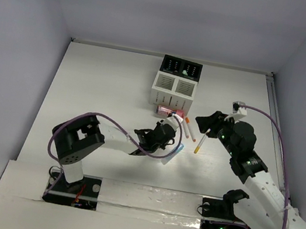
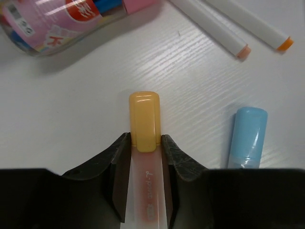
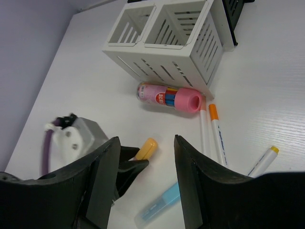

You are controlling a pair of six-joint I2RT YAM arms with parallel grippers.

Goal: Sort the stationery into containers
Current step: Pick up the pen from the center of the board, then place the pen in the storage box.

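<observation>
The orange marker [image 2: 145, 157] lies flat near the middle of the table [image 1: 105, 82]. Its long axis runs straight out from my left wrist, and its cap points roughly toward the far edge. My left gripper [image 2: 145, 139] has it: the two fingers [image 2: 119, 162] press on either side just where the cap meets the body, so I hold it square across its width. It looks to be resting on the table, not yet lifted.

The white box [image 1: 173, 91] stands beyond the cap end, toward the far edge, with the black box [image 1: 181, 67] joined behind it. I judge the move ahead is to lift, tip the marker upright and carry it forward over a compartment.

A pink tube [image 2: 62, 19] lies between the marker and the white box, so I would need to rise clear of it first. A blue marker [image 2: 248, 136] lies just beside mine on the right, apart from it.

My right gripper [image 1: 207, 124] hangs open and empty over the right half of the table, farther from this marker than my left.
</observation>
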